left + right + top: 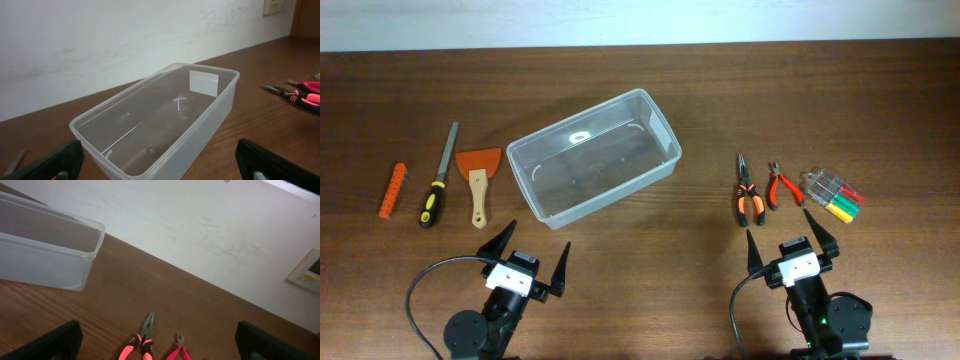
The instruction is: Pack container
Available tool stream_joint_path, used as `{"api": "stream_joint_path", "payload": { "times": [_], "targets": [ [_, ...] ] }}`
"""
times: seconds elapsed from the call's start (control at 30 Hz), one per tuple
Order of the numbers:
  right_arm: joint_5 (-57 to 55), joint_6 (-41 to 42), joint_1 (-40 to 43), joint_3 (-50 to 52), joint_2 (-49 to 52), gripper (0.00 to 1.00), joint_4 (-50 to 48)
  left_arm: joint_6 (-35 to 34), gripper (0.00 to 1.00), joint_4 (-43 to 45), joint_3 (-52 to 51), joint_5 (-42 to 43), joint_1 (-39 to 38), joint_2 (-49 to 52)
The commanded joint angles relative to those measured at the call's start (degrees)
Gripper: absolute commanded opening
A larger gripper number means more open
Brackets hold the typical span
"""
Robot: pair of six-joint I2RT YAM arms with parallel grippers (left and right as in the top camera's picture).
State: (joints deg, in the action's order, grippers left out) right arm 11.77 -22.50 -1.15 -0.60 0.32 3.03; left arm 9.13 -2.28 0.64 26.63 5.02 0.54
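While nothing is yet lying inside it, the bin (pixel 590 160) is sitting empty at the middle of the table (pixel 650 80) in the overhead view, turned at a slant. A file (pixel 440 178), a scraper (pixel 479 180) and an orange tool (pixel 392 190) are lying close together to its left. Pliers (pixel 748 192), cutters (pixel 781 186) and a clear pack (pixel 835 197) are lying to its right. The left gripper (pixel 540 235) is waiting near the bin's near corner with its fingers spread wide and holding nothing. The right gripper (pixel 778 222) is hovering just short of the pliers, its fingers likewise apart and empty.

In the left wrist view the bin is filling the frame between the spread fingers, its thin clear walls and rolled rim showing plainly. It is looking light, smooth and somewhat springy, so it is likely to slide on the wood if nudged and to bow if squeezed across its width. The best hold is probably the rim of a long wall, one finger inside and one outside, near a corner where the plastic is stiffer.

In the right wrist view only one end of the bin is showing, at upper left, well apart from the pliers and cutters lying between the open fingers.
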Motion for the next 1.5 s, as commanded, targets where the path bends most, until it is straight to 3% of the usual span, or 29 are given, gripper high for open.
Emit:
{"api": "stream_joint_path", "payload": {
  "times": [0.0,0.23,0.4,0.7,0.9,1.1,1.27,1.47],
  "targets": [
    [1.8,0.5,0.3,0.3,0.0,0.98,0.2,-0.6,0.99,-0.8,-0.1,2.0,0.4,-0.1],
    [5.7,0.9,0.2,0.3,0.0,0.99,0.2,-0.8,0.99,-0.8,-0.1,2.7,0.4,-0.1],
    [7.1,14.2,0.3,0.3,0.2,0.98,0.0,-0.8,0.99,-0.8,-0.1,2.7,0.4,-0.1],
    [7.1,28.6,0.3,0.3,2.5,0.98,0.0,-0.7,0.99,-0.2,0.4,2.5,0.4,-0.1],
    [6.6,32.0,0.3,-3.6,7.5,0.98,6.9,-0.8,0.99,-5.7,5.1,0.4,0.4,1.4],
    [3.3,30.2,0.3,-17.0,19.6,0.98,18.9,-0.7,0.99,-13.0,16.7,-6.2,0.4,11.2],
    [2.5,24.2,0.3,-33.1,32.8,0.98,28.3,-0.7,0.99,-18.3,29.7,-8.0,0.4,26.3],
    [2.7,20.6,0.2,-55.2,48.3,0.98,43.1,-0.7,0.99,-33.1,51.1,-8.0,0.4,47.4]
  ]
}}
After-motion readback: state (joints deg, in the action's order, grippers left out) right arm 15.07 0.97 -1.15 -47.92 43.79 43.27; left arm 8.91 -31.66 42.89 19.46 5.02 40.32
